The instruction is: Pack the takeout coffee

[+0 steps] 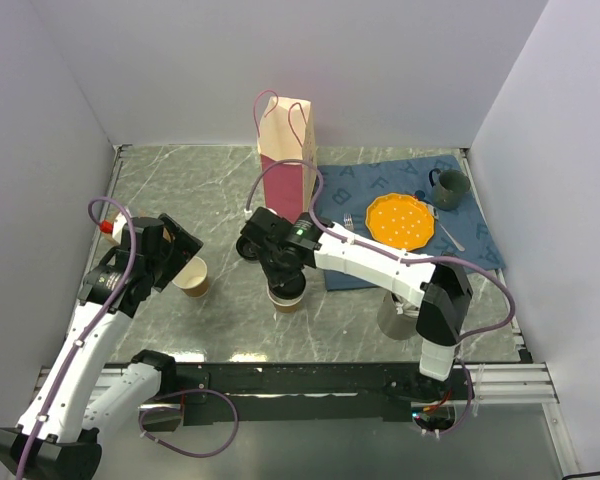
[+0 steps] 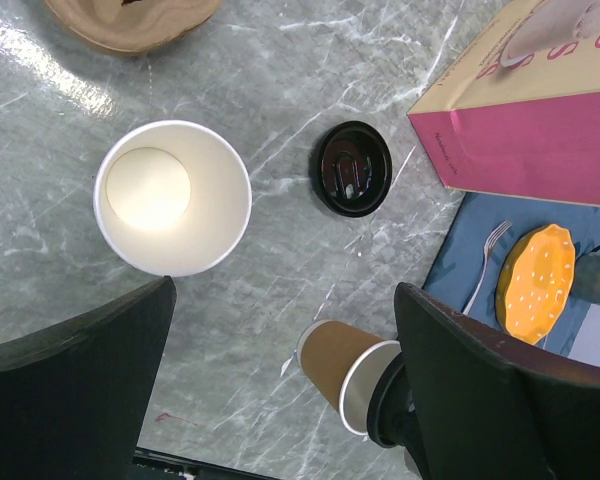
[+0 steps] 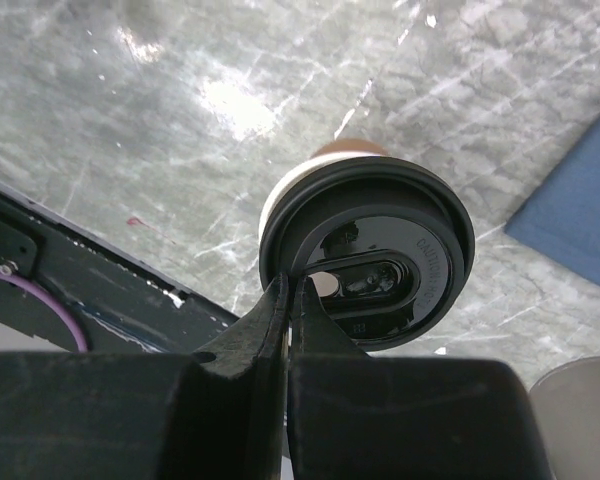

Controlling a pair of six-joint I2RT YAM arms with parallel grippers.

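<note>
Right gripper: clenched, tips set on the near edge of the fitted lid; pinching that edge or only pressing on it, cannot tell.
Left gripper: spread wide, grasping nothing, hovering over the open cream-lined cup.
Takeout coffee: on the marble table, under the right gripper, in front of the pink paper bag, between the open cup and the blue mat, apart from the loose black lid.
Long axis: near vertical, lid up, base on the table; seems to lean in the left wrist view, perhaps only from the camera's angle.
Lid seating: white rim showing on one side, so probably not fully down.
Tipping risk: pressure on one edge could lever the cup over.
Lid risk: a lift by the lid alone could pop it off.
Bag risk: tall, narrow, handles at the mouth; a low carry could snag them or topple it.
</note>
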